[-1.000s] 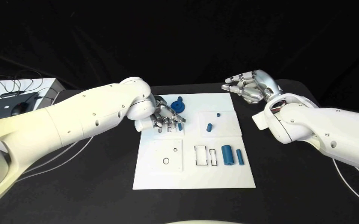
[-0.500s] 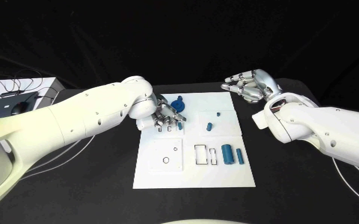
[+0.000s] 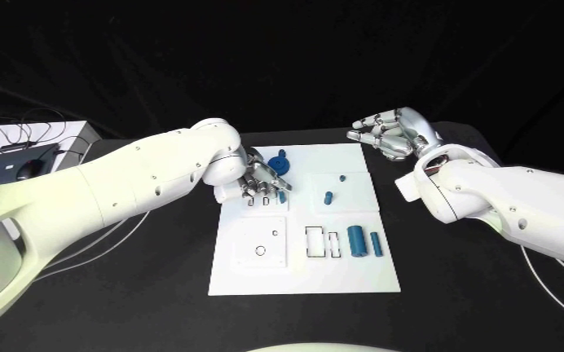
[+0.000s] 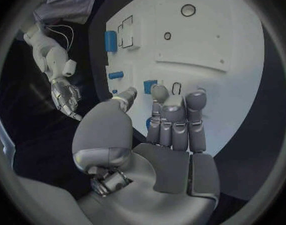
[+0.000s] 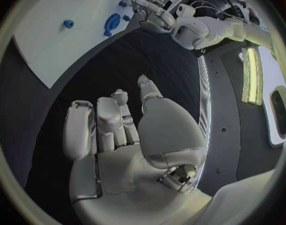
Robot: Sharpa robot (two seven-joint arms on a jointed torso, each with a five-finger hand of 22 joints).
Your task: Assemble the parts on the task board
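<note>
Left hand (image 3: 261,182) over the upper left part of the white task board (image 3: 306,275), palm down, fingers (image 4: 174,120) bent and close together, thumb set apart; nothing seen in its grasp. A blue knob-shaped part (image 3: 279,162) sits just beyond this hand on the board, close to its knuckles; whether they touch cannot be told. A small blue part (image 4: 150,86) lies right at the fingertips in the left wrist view, contact unclear. Further from the hand, toward the right arm: a tiny blue peg (image 3: 342,178) and a short blue piece (image 3: 328,199). Nearer the robot than the hand: two upright-lying blue cylinders (image 3: 356,244) side by side next to a rectangular cutout (image 3: 315,242), and a raised square panel (image 3: 261,244) with two round holes. Right hand (image 3: 395,135) off the board, above the black table (image 3: 458,287) past the board's far right corner, fingers loosely curled and apart, holding nothing; well apart from every part
</note>
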